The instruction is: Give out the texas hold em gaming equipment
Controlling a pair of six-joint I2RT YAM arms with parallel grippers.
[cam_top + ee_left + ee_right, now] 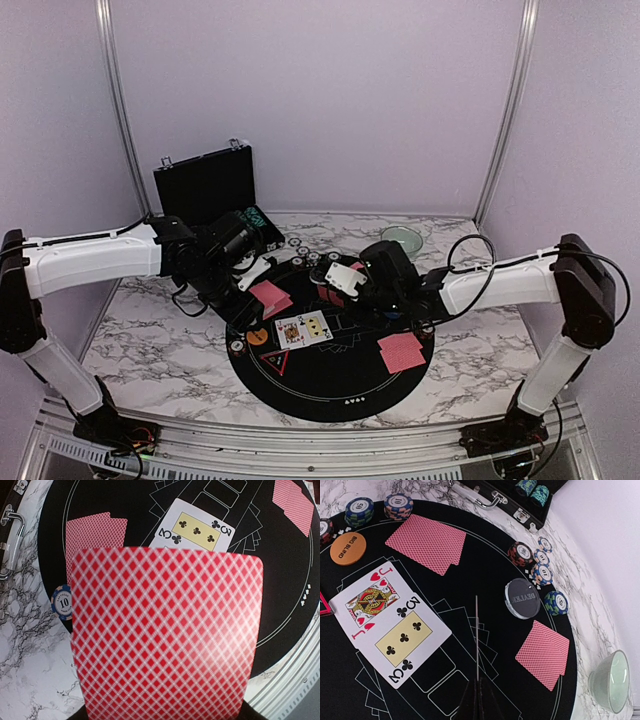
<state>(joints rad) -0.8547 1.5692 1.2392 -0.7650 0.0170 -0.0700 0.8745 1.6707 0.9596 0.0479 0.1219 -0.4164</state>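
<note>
My left gripper (260,280) is shut on red-backed playing cards (165,635), which fill the left wrist view and hide its fingers. It holds them over the left part of the round black mat (330,385). Over the mat's far side, my right gripper (477,687) is shut on a single card (476,635), seen edge-on. A jack of hearts (370,600) and a three of clubs (402,640) lie face up mid-mat. Face-down pairs (427,542) (543,652) (402,351) lie near the mat's rim. Also there are an orange big blind disc (347,548), a dealer disc (522,598) and chip stacks (359,509).
The open black case (205,185) stands at the back left with chips inside it. A pale green bowl (403,238) sits on the marble table behind the right arm. More chips (555,602) line the mat's far rim.
</note>
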